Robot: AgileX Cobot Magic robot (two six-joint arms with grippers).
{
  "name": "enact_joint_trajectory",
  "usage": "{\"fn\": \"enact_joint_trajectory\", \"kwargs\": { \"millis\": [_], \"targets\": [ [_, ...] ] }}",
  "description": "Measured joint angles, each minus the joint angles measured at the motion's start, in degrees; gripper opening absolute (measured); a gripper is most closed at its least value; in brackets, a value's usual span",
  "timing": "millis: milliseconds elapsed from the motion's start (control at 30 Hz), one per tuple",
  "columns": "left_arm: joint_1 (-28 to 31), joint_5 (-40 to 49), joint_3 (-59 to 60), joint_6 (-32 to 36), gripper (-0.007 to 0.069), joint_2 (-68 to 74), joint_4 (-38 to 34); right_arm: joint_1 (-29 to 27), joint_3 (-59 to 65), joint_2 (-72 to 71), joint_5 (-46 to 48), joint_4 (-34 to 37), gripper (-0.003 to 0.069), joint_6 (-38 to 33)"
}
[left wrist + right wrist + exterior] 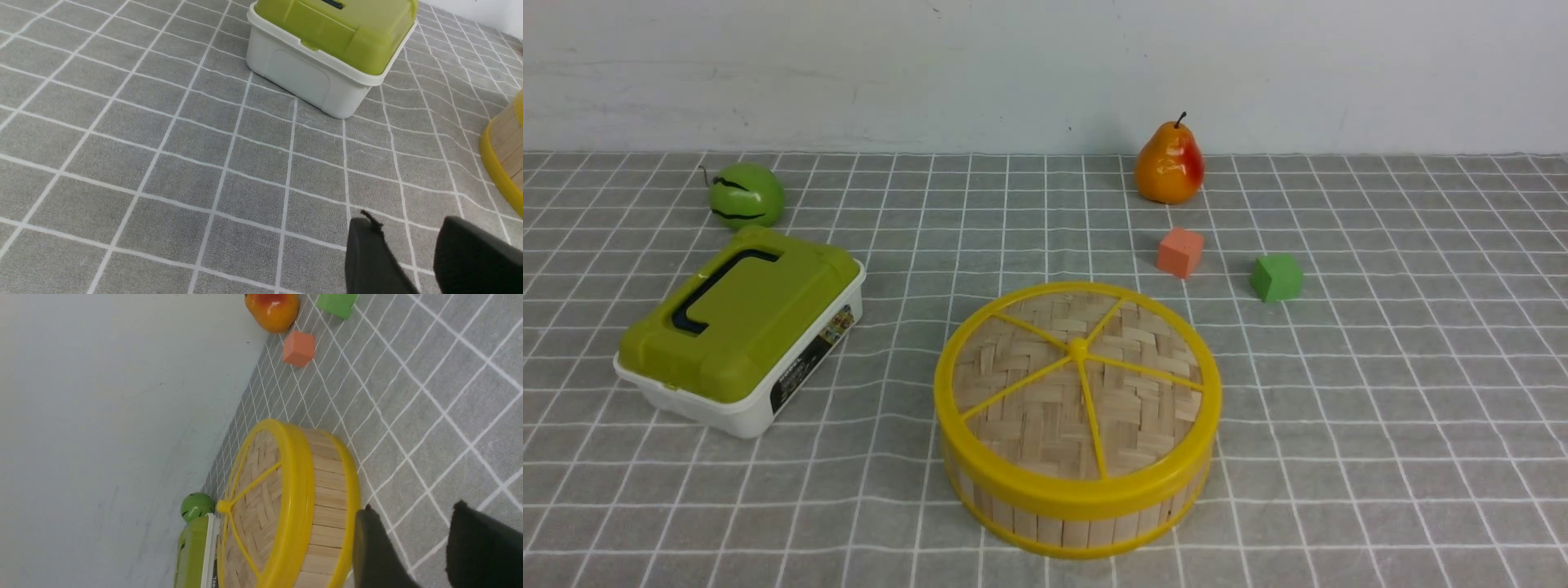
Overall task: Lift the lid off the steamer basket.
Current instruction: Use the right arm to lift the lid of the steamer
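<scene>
The steamer basket [1086, 510] stands at the front centre of the table, its wall of bamboo slats between yellow rings. The lid [1074, 392], woven bamboo with a yellow rim, spokes and a small centre knob, sits closed on top. Neither arm shows in the front view. My left gripper [406, 230] is open and empty over bare cloth, with the basket's edge [504, 155] off to one side. My right gripper [412, 516] is open and empty just beside the basket's wall [327, 502]; the lid [261, 498] shows there at a slant.
A white box with an olive-green lid [739, 327] lies at the left, also in the left wrist view [327, 45]. A green ball [745, 194] sits behind it. A pear [1170, 163], an orange cube [1180, 251] and a green cube [1276, 278] stand at the back right.
</scene>
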Motion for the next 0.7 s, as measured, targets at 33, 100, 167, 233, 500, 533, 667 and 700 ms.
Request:
{"fn": "enact_joint_trajectory", "kwargs": {
  "millis": [33,100,167,233,500,533,667,700],
  "targets": [
    [0.0,0.0,0.0,0.0,0.0239,0.0,0.0,0.0,0.0,0.0,0.0,0.0,0.0238,-1.46],
    [0.0,0.0,0.0,0.0,0.0239,0.0,0.0,0.0,-0.39,0.0,0.29,0.0,0.023,-5.23],
    [0.0,0.0,0.0,0.0,0.0239,0.0,0.0,0.0,-3.64,0.0,1.88,-0.6,0.0192,-12.28],
    [0.0,0.0,0.0,0.0,0.0239,0.0,0.0,0.0,-8.63,1.82,3.28,-2.06,0.0128,-19.32],
    [0.0,0.0,0.0,0.0,0.0239,0.0,0.0,0.0,-41.17,26.8,23.83,-17.11,-0.002,-44.17],
    [0.0,0.0,0.0,0.0,0.0239,0.0,0.0,0.0,-41.17,27.56,23.83,-17.11,-0.002,-44.17],
    [0.0,0.0,0.0,0.0,0.0239,0.0,0.0,0.0,-59.7,44.19,37.61,-20.36,-0.0008,-53.26],
    [0.0,0.0,0.0,0.0,0.0239,0.0,0.0,0.0,-59.7,44.84,37.61,-20.36,-0.0008,-53.26]
  ]
}}
